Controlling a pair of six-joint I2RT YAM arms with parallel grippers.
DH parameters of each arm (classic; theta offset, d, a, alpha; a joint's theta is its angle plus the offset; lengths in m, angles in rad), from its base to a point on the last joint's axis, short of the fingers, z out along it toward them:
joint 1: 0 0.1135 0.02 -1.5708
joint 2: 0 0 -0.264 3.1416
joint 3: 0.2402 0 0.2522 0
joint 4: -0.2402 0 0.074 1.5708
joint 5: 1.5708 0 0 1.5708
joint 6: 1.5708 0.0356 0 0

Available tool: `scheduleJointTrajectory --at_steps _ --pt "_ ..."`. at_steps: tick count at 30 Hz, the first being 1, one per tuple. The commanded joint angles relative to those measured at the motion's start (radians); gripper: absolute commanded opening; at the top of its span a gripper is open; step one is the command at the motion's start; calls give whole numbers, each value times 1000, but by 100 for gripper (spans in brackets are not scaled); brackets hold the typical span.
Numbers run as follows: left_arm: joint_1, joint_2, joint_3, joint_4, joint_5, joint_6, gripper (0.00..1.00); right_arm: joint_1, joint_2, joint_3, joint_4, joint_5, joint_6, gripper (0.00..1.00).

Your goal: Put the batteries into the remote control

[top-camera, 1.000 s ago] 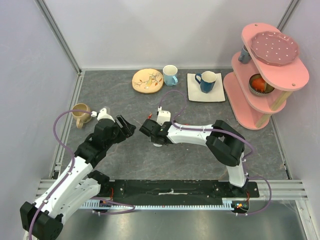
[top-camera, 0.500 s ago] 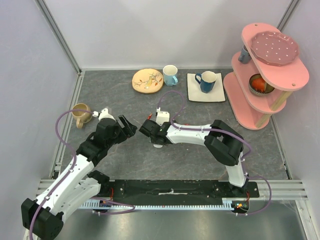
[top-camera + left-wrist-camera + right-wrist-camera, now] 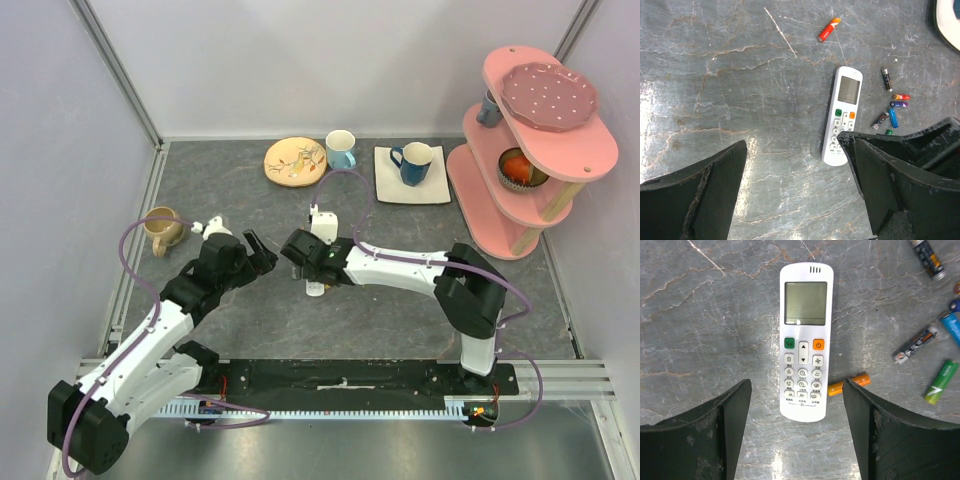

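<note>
1. Right hand: the fingers stand wide apart and hold nothing. In its wrist view they straddle the button end of the remote control, one finger on each long side. This alignment suits a grasp across the narrow width of the handset. Height above the desk cannot be read from the views.

2. Remote control: it lies flat on the desk, face up, with the display at the far end and the button rows nearest the right hand. No battery door is visible. It is probably on the underside, so the handset would need turning over before any cell goes in.

3. Orange battery: it lies just beside the remote's lower right edge, close to the path of the right finger. A closing finger could push or trap it.

4. Remaining batteries: a black battery, a green battery and a blue battery lie loose to the right of the handset. A red battery lies alone beyond the display end.

5. Left hand: its fingers are likewise apart and empty. It faces the same patch of desk from the opposite side, placed to steady or receive the handset
</note>
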Motion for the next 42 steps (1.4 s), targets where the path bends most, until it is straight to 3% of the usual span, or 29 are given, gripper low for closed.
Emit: scheduleJointTrajectory --at_steps 1,5,9,17,22,23,29,42 --pt "-5 0 7 82 3 -7 95 6 -130 -7 6 68 -160 82" --pt "-39 45 20 124 7 20 96 0 -353 -136 -14 232 -289 98" --pt "-114 236 118 134 7 45 93 -17 -539 -329 34 295 -418 98" --pt "-222 578 321 142 -6 132 90 -20 -785 -509 92 271 -510 98" --pt "-252 715 422 107 -10 169 93 -20 -837 -566 141 215 -530 98" --pt "-255 753 456 101 -12 175 99 -19 -842 -570 143 209 -526 98" --pt "-265 878 563 -14 -51 201 99 -20 -845 -572 150 206 -535 98" --pt "-265 979 583 -34 -45 252 81 -20 -850 -590 155 203 -532 98"
